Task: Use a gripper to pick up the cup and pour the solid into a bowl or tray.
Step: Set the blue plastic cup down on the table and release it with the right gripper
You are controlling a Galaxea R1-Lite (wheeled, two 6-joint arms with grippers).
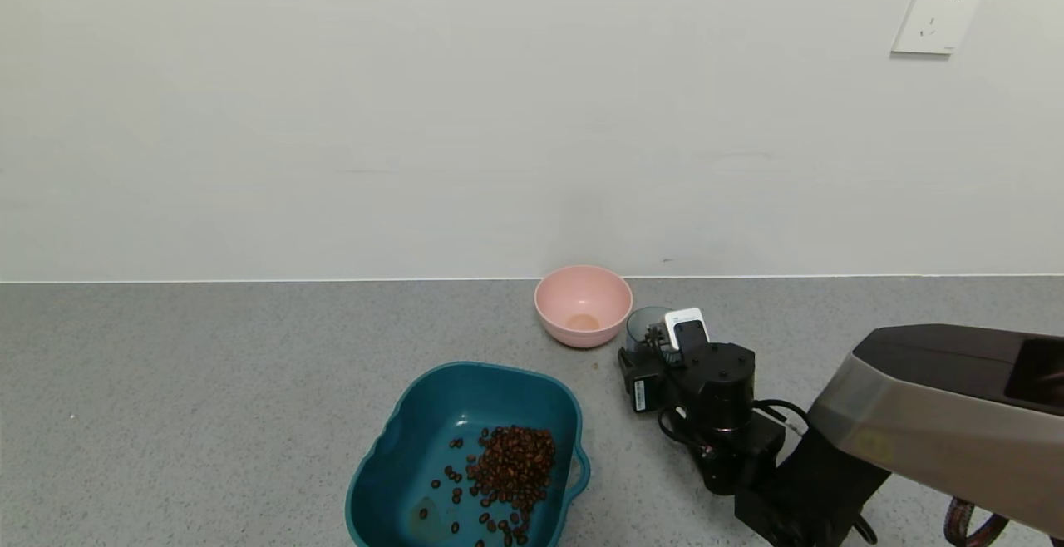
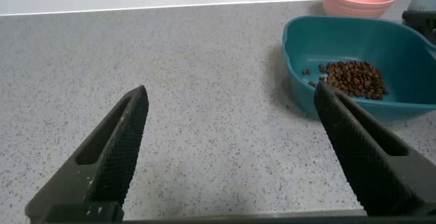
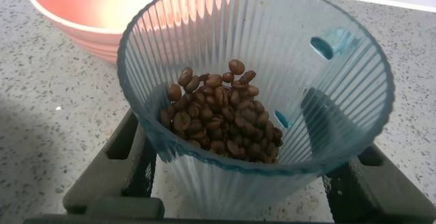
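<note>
Right claw (image 3: 238,183) clamped on cup (image 3: 255,94) of beans (image 3: 221,112), just beside pink bowl (image 1: 582,304); open counter (image 1: 208,364) left of teal tub (image 1: 465,455); claw labels unreadable.

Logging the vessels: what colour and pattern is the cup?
Translucent blue-green with vertical ribs; the cup shows best in the right wrist view.

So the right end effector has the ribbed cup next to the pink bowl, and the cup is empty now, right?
Not quite. The right end effector does hold the ribbed cup beside the pink bowl, but the cup is not empty: the right wrist view shows a pile of brown beans inside it.
</note>
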